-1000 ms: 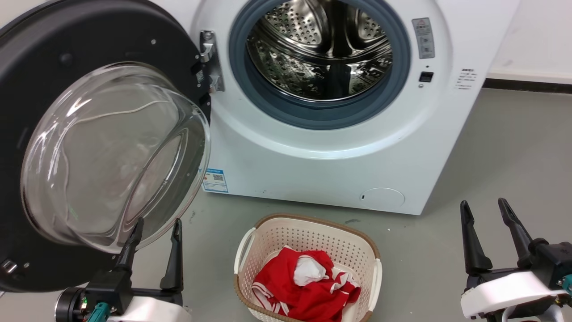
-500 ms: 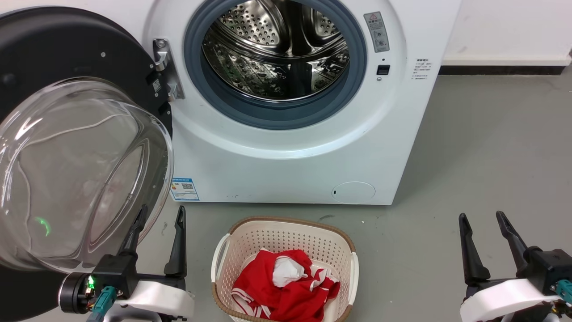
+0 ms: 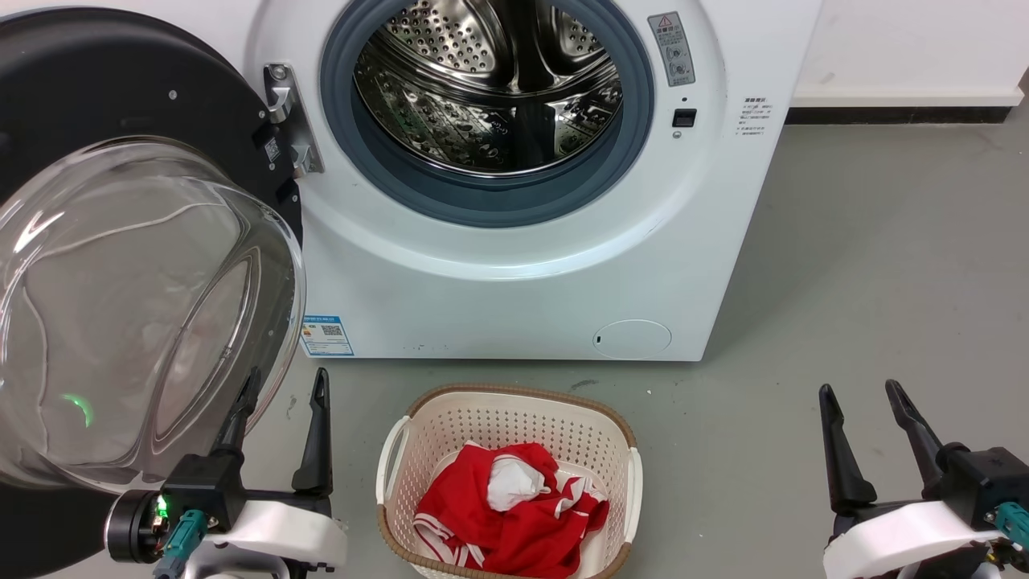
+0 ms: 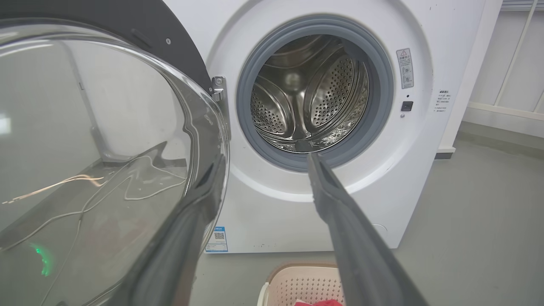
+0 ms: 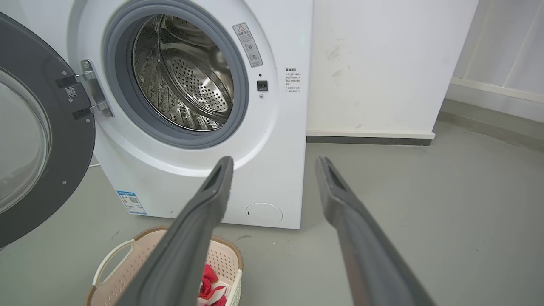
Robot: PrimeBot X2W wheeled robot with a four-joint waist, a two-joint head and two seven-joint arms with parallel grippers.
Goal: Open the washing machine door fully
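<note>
The washing machine [image 3: 514,281] is a white front-loader with its steel drum [image 3: 490,88] bare. The washing machine door [image 3: 120,72], black with a bulging clear glass bowl [image 3: 137,305], stands swung out to the left on its hinge [image 3: 285,121]. My left gripper [image 3: 287,378] is open just below the bowl's lower right edge, and its left finger overlaps the glass rim in the left wrist view [image 4: 267,156]. My right gripper [image 3: 858,390] hovers open over the floor at the lower right, holding nothing, its fingers [image 5: 204,212] pointing toward the machine's lower front [image 5: 191,178].
A cream laundry basket [image 3: 506,398] with red and white cloth [image 3: 506,515] sits on the grey floor in front of the machine, between my grippers. A white wall and dark skirting [image 3: 892,115] run to the right of the machine. Open floor lies to the right.
The whole head view has shifted, so the machine now sits further left: the camera moved. The door stays swung out, and both grippers stay open in the same pose.
</note>
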